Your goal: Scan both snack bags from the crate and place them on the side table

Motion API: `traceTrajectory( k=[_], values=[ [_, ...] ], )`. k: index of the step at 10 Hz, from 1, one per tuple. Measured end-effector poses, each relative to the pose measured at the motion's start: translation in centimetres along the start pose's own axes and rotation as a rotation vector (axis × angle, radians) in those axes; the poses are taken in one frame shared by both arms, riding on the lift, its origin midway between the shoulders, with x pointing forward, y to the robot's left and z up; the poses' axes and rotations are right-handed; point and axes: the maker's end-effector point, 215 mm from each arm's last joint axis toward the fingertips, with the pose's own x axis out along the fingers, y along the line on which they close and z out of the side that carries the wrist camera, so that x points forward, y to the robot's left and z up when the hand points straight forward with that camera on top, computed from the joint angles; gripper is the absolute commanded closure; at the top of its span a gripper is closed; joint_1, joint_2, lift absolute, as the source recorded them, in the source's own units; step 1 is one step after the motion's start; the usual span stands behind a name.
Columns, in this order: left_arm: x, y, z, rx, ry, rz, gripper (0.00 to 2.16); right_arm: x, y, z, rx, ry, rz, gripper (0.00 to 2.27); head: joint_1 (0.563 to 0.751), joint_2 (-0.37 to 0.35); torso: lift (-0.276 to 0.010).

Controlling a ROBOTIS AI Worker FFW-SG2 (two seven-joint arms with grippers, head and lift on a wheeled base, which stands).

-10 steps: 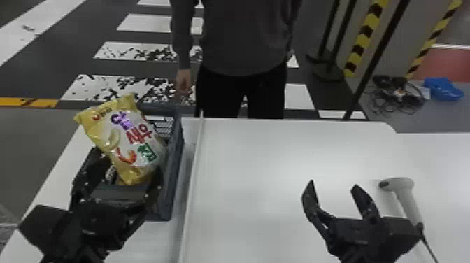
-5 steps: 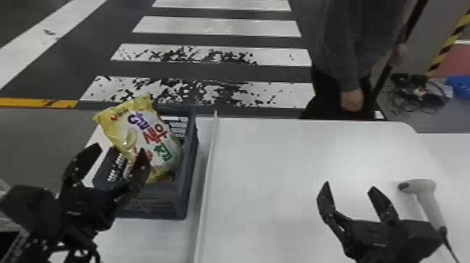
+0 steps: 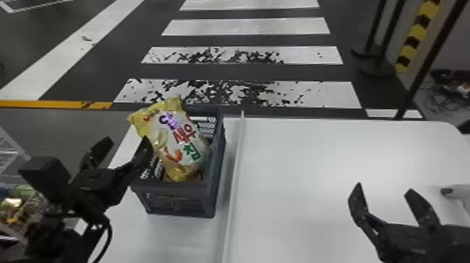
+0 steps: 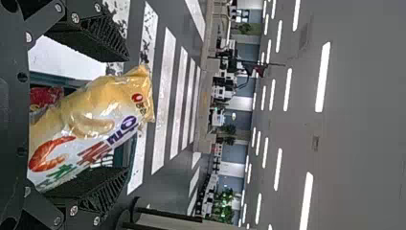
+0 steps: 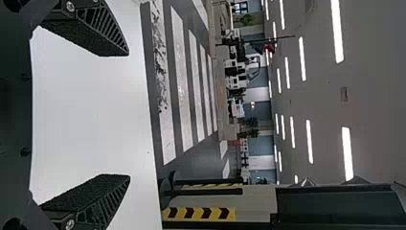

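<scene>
A yellow and white snack bag point(image 3: 182, 140) leans up out of the dark grey crate point(image 3: 175, 189) on the table's left part. My left gripper point(image 3: 122, 143) is open just left of the crate, its right finger close in front of the bag's lower left. In the left wrist view the bag point(image 4: 86, 124) shows between the spread fingers of my left gripper point(image 4: 127, 115), and a red package point(image 4: 46, 97) lies beside it in the crate. My right gripper point(image 3: 384, 190) stands open and empty over the white table; the right wrist view shows the same gripper point(image 5: 128, 115) with fingers wide apart.
A white raised strip point(image 3: 235, 175) runs along the table point(image 3: 307, 168) right of the crate. At the right edge lies the white handheld scanner point(image 3: 454, 192). A rack with colourful items point(image 3: 21, 210) stands at the lower left, off the table.
The head view has shifted, so table and crate sit farther right in it. The left gripper has turned and stands farther left relative to the crate than a second ago. The right gripper still stands open.
</scene>
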Motion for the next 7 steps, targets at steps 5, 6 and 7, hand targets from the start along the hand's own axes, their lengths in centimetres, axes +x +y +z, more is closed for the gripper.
traceTrajectory(
  k=[5, 6, 7],
  values=[
    [4.6, 4.3, -0.6, -0.064, 0.040, 0.051, 0.20, 0.1, -0.1, -0.1, -0.004, 0.006, 0.000, 0.08, 0.695, 0.156, -0.095],
    [6.0, 4.6, -1.2, -0.086, 0.064, 0.037, 0.20, 0.1, -0.1, -0.2, -0.005, 0.008, 0.000, 0.08, 0.695, 0.157, -0.095],
    [7.3, 4.6, -1.7, -0.110, 0.085, 0.016, 0.19, 0.1, -0.1, -0.3, -0.005, 0.011, 0.000, 0.08, 0.695, 0.155, -0.095]
  ],
)
